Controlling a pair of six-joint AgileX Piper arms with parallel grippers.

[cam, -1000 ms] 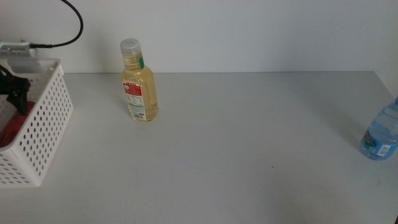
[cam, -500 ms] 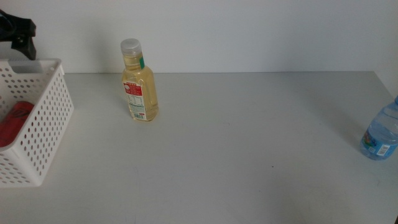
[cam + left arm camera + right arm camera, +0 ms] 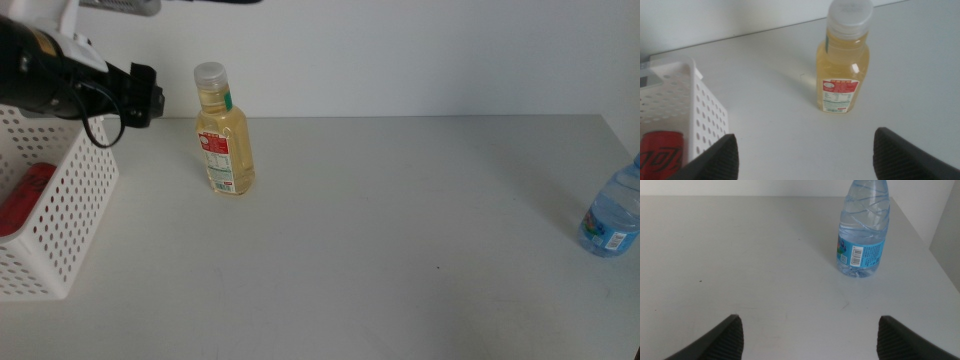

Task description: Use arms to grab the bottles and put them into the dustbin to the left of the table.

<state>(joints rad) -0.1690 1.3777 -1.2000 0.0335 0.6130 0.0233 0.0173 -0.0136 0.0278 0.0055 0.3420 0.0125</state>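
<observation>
The clear bottle of yellow liquid (image 3: 225, 135) stands upright at the back left of the table (image 3: 380, 240). My left arm (image 3: 70, 80) reaches in above the dustbin (image 3: 85, 190), its tip just left of this bottle. In the left wrist view my left gripper (image 3: 805, 150) is open and holds nothing, and the yellow bottle (image 3: 842, 65) stands ahead of it, apart. A red can (image 3: 25, 198) lies inside the dustbin (image 3: 707, 115). The blue-labelled water bottle (image 3: 612, 215) stands at the table's right edge. My right gripper (image 3: 810, 335) is open, short of the water bottle (image 3: 862, 235).
A white wall runs behind the table. The table's right edge passes close beside the water bottle. The dustbin sits at the left side of the tabletop.
My left arm has risen out of the dustbin, leaving the red can inside, and swung right toward the yellow bottle. Both bottles have stayed in place.
</observation>
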